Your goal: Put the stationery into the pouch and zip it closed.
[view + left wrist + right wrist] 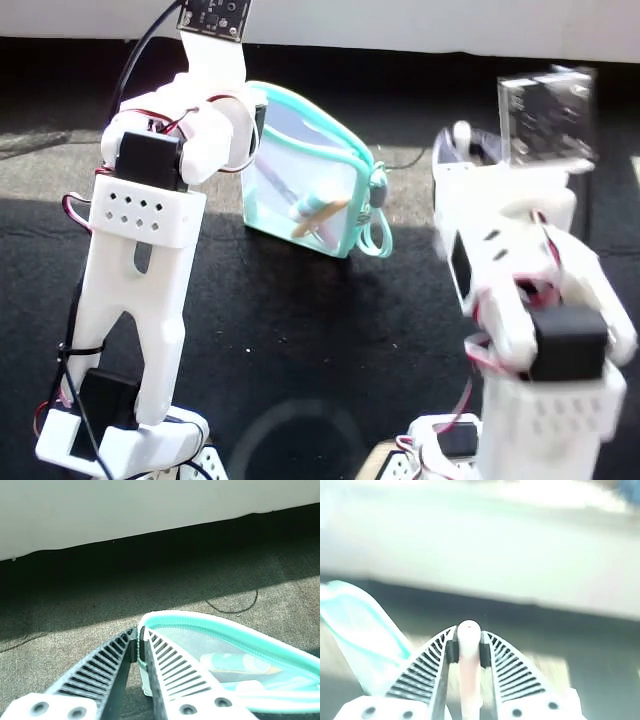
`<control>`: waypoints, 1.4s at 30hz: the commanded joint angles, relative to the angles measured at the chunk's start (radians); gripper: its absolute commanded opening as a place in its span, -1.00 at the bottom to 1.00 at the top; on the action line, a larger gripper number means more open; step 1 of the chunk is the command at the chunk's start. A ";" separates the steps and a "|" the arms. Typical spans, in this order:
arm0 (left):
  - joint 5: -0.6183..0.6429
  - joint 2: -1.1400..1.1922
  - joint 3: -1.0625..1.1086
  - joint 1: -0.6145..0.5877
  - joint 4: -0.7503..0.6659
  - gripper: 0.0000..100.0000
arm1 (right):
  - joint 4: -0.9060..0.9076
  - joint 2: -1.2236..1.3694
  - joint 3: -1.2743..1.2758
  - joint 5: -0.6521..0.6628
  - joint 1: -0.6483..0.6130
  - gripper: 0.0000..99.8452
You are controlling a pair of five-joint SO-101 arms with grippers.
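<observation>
Pouch: teal-rimmed and see-through; propped on its lower edge on the dark counter, broad face toward the high camera, tilted.
Pouch axis: long side running from the left arm's end down toward the right arm's end, teal zip rim uppermost.
Left pincer: closed on the pouch's rim, fingertips pinching the teal edge at one end.
Right pincer: clamped on a pen, off to the pouch's side and well apart from it.
Pen axis: in line with the pincer, rounded white end poking out past the fingertips, aimed toward the white wall at the counter's far edge.
Inside the pouch: a teal-and-white tube-like item with a tan stick by it, and a long pale pen-like item lying slanted across.
Around: a thin cable curled on the counter beyond the pouch; a teal cord loop hanging at the pouch's end nearer the right arm.
In the way: from above, the left arm's white housing, covering the corner where the rim is pinched.
High view: takes in both arms and the pouch's whole face.
Left wrist view: gives the pinch on the rim close up.
Right wrist view: gives the pen between the fingers, with the pouch's teal edge off to one side.
</observation>
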 commanded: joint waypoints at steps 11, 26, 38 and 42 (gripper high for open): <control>-0.008 0.007 0.013 0.033 0.005 -0.97 | -0.453 -0.015 -0.068 -0.089 -0.206 -0.99; -0.008 0.005 0.012 0.033 0.005 -0.97 | -0.498 0.277 -0.105 -0.086 -0.278 -0.99; -0.008 0.007 0.012 0.033 0.005 -0.97 | -0.498 0.303 0.159 -0.084 -0.302 -0.99; -0.008 0.007 0.012 0.033 0.003 -0.97 | -0.495 0.305 0.211 -0.084 -0.340 -0.98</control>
